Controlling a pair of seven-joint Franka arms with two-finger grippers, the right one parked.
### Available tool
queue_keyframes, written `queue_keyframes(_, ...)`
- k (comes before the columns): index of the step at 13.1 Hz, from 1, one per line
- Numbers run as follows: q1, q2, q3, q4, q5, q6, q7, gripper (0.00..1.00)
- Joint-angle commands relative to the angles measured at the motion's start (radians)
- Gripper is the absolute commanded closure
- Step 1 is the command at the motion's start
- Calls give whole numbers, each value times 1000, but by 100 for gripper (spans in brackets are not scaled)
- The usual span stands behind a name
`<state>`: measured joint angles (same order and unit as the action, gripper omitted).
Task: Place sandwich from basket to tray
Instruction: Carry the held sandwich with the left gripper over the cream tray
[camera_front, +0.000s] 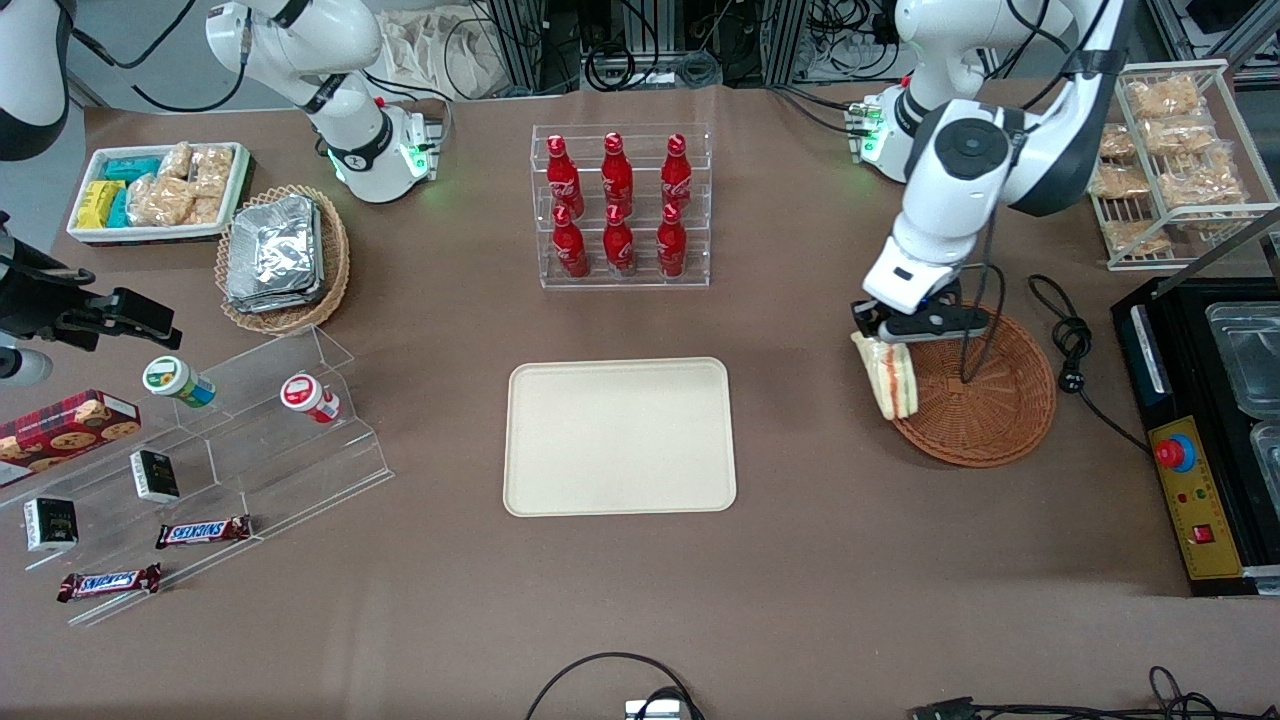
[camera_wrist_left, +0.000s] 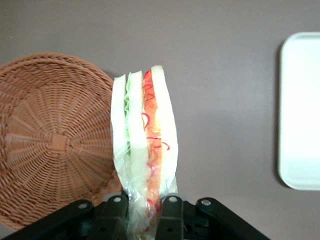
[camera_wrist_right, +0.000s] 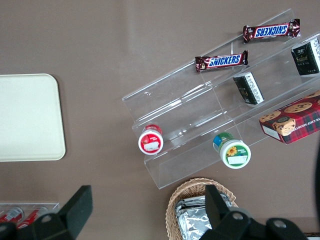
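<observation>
The tool (camera_wrist_left: 145, 210) grips the sandwich (camera_wrist_left: 144, 145) beside the basket (camera_wrist_left: 50, 140).

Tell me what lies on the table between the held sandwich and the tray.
Nothing: the front view shows only bare brown table between the sandwich, clamped in the gripper over the basket rim, and the tray.

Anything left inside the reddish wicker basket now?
Nothing shows inside the basket: the wrist view has bare weave across its floor. The claw, shut on the sandwich, holds it above the table beside the rim. The part of the floor under the claw's body is hidden.
</observation>
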<state>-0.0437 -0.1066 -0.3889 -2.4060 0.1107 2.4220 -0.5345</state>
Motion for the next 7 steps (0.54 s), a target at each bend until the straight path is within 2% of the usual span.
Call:
queue_keyframes(1,-1,44,-92,59,-5,-27,-68,83)
queue_keyframes(3,-1,118,-160,132,1,-34,-158,82)
queue_keyframes(7,-1,258,-231,257,38,-32,-139,82)
